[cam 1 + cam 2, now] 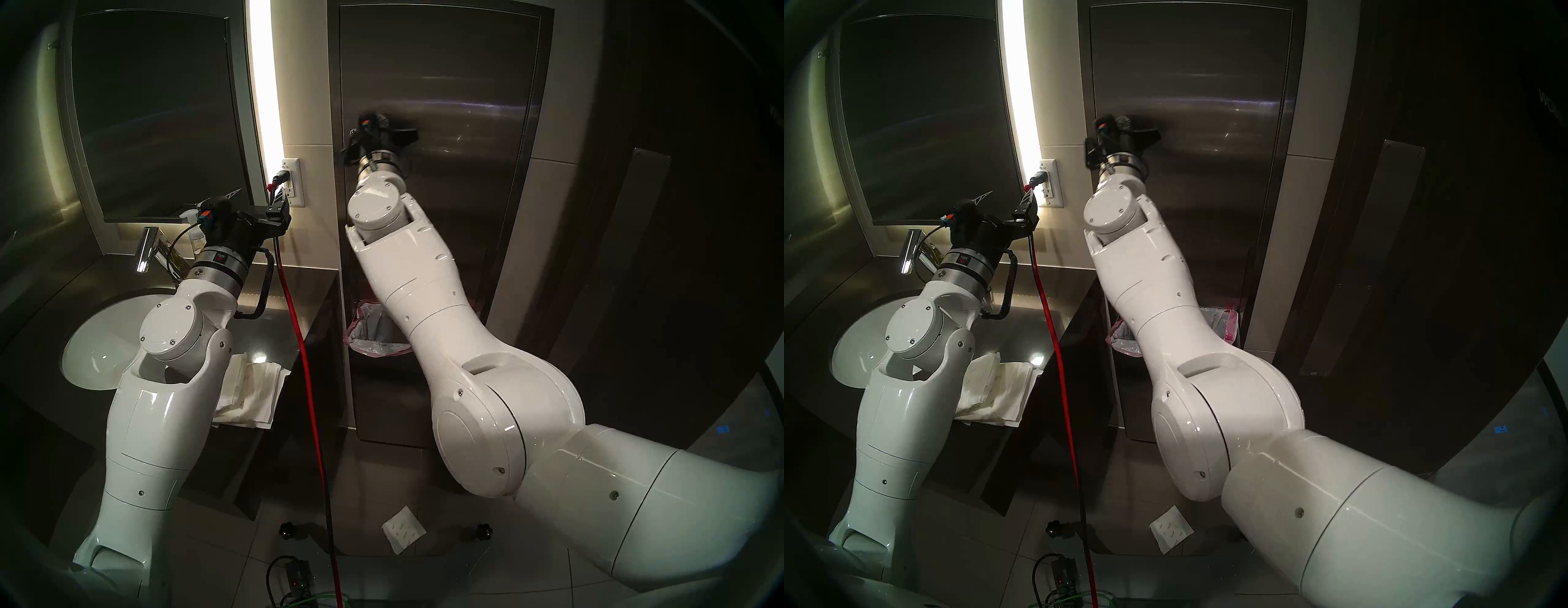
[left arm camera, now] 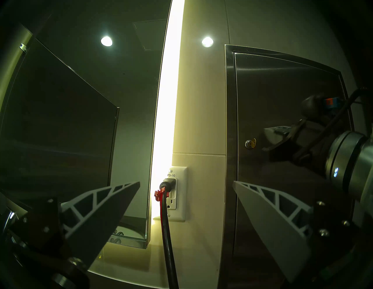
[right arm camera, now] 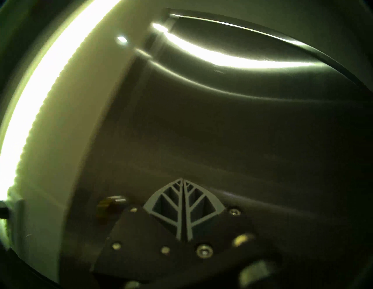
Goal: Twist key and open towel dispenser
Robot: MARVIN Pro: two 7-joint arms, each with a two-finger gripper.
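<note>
The towel dispenser (image 1: 445,85) is a tall brushed-steel wall cabinet, and its door panel (image 2: 282,80) lies flush and closed. A small brass key (image 2: 250,143) sits in the round lock near the door's left edge. My right gripper (image 3: 182,179) is raised against the door panel. Its fingers are shut together with nothing between them, and the key (image 3: 110,203) shows blurred just to their left, apart from them. In the left wrist view the right gripper (image 2: 268,131) is a short way right of the key. My left gripper (image 2: 186,182) hangs open by the wall outlet, holding nothing.
A red cable (image 1: 297,322) runs from the wall outlet (image 2: 177,193) to the floor between my arms. A dark mirror (image 1: 157,110), faucet (image 1: 148,248), white sink (image 1: 97,339) and paper towels (image 1: 254,390) are at the left. Below the dispenser is a pink-lined waste bin (image 1: 373,335).
</note>
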